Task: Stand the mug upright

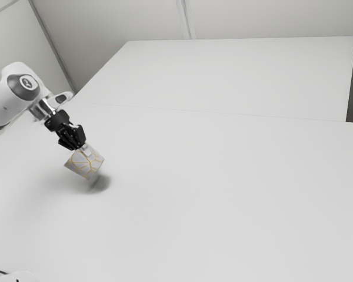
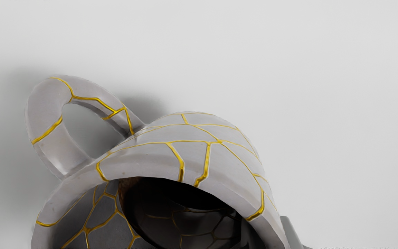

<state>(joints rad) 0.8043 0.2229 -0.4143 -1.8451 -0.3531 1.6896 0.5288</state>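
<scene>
The black gripper point(image 1: 82, 147) is at the left of the exterior view, shut on the white mug with gold vein lines point(image 1: 85, 163). The mug hangs tilted, with a shadow on the table beneath it. In the wrist view, the mug point(image 2: 199, 155) has its open mouth toward the hand and its handle out to one side. The gripper point(image 2: 161, 231) spans the mug's body there; one grey finger point(image 2: 290, 231) lies against its outer wall, while the opposite finger is mostly hidden behind the mug.
The wide white table point(image 1: 223, 176) extends under and past the mug. Another white surface point(image 1: 241, 73) adjoins it toward the back, with pale walls behind. A pale object with a dark cable point(image 1: 17, 276) stands at the exterior view's lower left corner.
</scene>
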